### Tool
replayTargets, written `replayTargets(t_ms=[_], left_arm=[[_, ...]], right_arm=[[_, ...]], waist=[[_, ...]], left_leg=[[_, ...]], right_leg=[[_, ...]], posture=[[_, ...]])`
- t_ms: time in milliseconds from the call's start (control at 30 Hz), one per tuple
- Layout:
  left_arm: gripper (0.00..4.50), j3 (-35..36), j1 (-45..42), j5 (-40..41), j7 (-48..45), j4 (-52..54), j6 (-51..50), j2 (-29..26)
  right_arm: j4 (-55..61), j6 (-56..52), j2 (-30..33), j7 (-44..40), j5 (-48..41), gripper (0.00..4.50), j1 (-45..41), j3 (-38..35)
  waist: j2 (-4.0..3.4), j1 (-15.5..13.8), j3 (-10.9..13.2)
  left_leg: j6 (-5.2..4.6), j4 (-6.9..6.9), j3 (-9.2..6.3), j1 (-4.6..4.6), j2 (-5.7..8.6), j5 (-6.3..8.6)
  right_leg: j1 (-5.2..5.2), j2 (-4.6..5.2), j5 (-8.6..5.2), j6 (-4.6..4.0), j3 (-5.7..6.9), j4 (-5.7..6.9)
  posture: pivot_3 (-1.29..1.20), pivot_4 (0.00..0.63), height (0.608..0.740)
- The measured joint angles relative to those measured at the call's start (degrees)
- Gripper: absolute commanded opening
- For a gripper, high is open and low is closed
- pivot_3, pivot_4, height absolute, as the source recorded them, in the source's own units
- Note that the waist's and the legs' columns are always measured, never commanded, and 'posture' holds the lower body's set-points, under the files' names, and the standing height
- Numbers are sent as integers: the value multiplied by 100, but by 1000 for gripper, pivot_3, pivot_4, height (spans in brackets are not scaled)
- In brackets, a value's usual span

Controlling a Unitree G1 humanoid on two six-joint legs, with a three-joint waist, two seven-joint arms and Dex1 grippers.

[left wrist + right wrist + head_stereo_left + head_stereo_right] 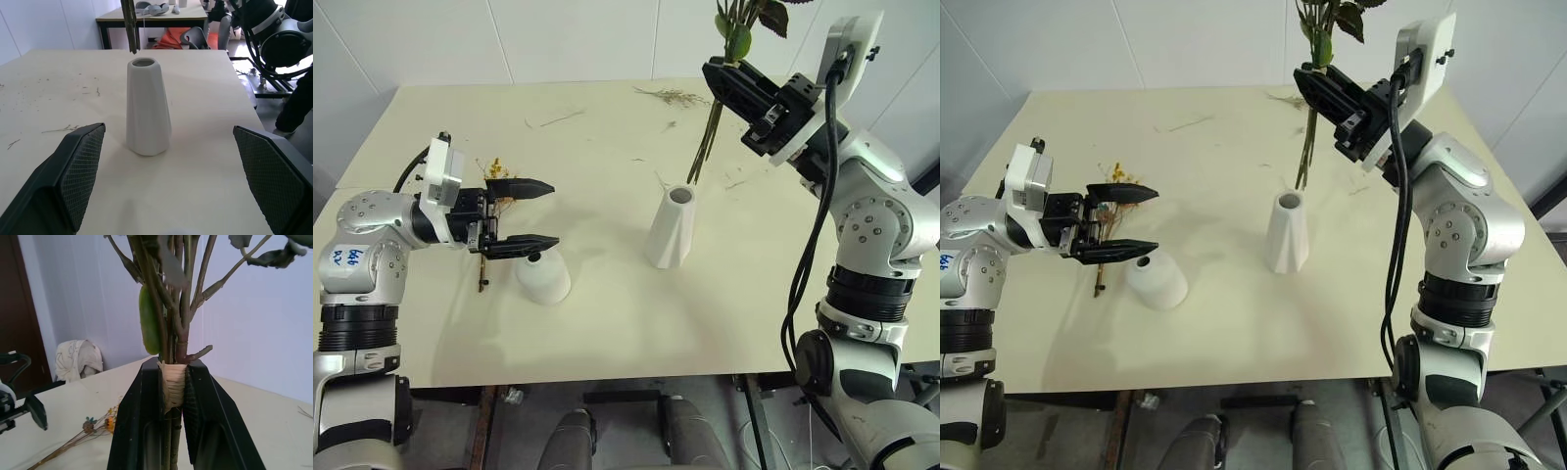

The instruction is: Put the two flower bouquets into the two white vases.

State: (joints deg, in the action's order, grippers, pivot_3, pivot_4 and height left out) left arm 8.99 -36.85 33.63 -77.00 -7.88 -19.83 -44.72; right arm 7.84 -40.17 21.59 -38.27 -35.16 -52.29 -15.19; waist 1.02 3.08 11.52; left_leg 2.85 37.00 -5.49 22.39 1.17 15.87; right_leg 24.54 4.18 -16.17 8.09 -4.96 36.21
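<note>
- The large green-stemmed, leafy bouquet [715, 127], bound with a pale raffia wrap, hung upright above the cream bench [607, 333], its stem ends at 1 o'clock from the tall faceted matte white vase [672, 227].
- The right end effector [717, 76] was clamped on that wrap.
- The small thin-stemmed yellow-orange bouquet [1107, 230] lay flat at 10 o'clock from the squat smooth dome-shaped white vase [544, 277].
- The left end effector [530, 215], its textured fingers spread wide and empty, hovered just above both.
</note>
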Motion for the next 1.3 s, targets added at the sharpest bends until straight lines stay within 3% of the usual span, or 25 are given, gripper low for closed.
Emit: replayTargets(t_ms=[1300], left_arm=[[4500, 8, 169, 18, 483, 269, -9, 167]], right_arm=[[139, -257, 86, 415, -589, 180, 24, 502]], waist=[[1, 8, 0]], left_leg=[[-1, -14, 0, 0, -2, 0]], right_leg=[[0, -1, 0, 0, 0, -19]], posture=[[0, 150, 740]])
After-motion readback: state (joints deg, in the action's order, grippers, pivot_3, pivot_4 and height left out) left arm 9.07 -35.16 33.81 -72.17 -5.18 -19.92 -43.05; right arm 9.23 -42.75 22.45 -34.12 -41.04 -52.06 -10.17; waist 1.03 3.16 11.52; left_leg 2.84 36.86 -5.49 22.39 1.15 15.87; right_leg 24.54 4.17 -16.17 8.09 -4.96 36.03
